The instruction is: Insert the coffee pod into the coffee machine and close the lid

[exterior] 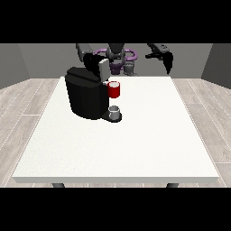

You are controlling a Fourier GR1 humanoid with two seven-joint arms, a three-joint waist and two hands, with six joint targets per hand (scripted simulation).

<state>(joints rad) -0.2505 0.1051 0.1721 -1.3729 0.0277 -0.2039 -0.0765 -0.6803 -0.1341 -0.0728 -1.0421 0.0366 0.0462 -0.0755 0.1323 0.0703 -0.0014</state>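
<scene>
The black coffee machine (85, 97) stands on the left half of the white table (135, 140). Its grey lid (104, 69) is raised upright at the top. Below the lid, a red cylinder (114, 90) sits in the machine's front; I cannot tell whether it is the pod or its holder. A small grey cup (114, 111) rests on the machine's base. The hand at the view's left (92, 60) is right behind the raised lid, close to it or touching it. The hand at the view's right (168, 60) hangs in the air beyond the table's far right corner, fingers relaxed, holding nothing.
The robot's torso (118, 58) stands behind the table's far edge. Wooden floor surrounds the table. The machine is the only thing standing on the table.
</scene>
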